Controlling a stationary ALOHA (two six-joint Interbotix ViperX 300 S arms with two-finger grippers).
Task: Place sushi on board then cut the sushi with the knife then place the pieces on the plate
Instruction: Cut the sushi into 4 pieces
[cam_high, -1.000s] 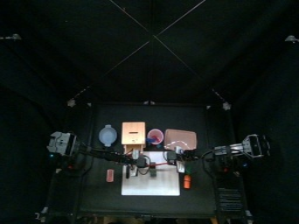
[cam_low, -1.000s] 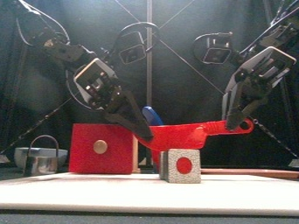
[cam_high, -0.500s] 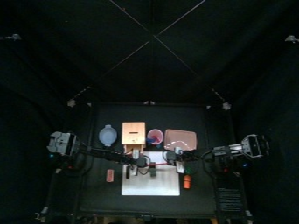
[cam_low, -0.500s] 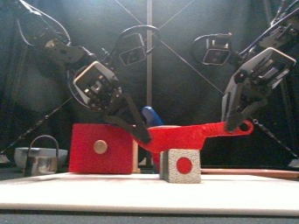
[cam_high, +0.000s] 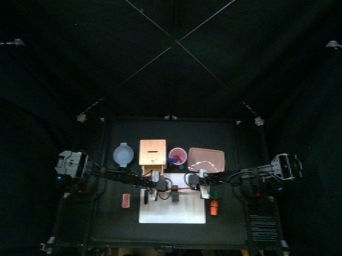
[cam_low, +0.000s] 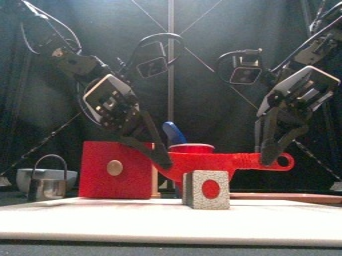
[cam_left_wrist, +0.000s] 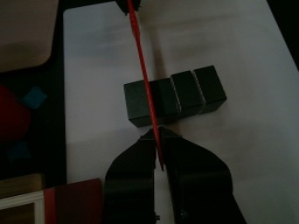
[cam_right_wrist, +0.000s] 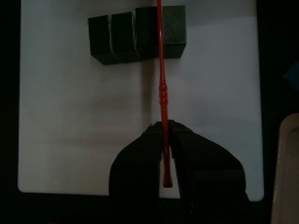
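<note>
Sushi (cam_right_wrist: 117, 39) on white board (cam_right_wrist: 70, 114) (black curtains (cam_high: 80, 60))

board (cam_right_wrist: 65, 114): plain white.
sushi roll (cam_low: 206, 189): dark green sides; end face pale grey, speckled, with a round red centre.
knife (cam_low: 225, 160): solid red, blade and handle alike.
second knife (cam_low: 171, 132): blue.
cup (cam_low: 198, 148): red.
box (cam_high: 152, 150): pale wood.
drawer front (cam_low: 96, 182): red, with a pale round knob.
bowl (cam_high: 123, 155): blue-grey.
tray (cam_high: 214, 165): flat pink.
cutter (cam_low: 47, 178): silver-grey metal.
left claw (cam_left_wrist: 153, 136): black.
right claw (cam_right_wrist: 163, 129): black.
bench (cam_high: 107, 225): black.
</note>
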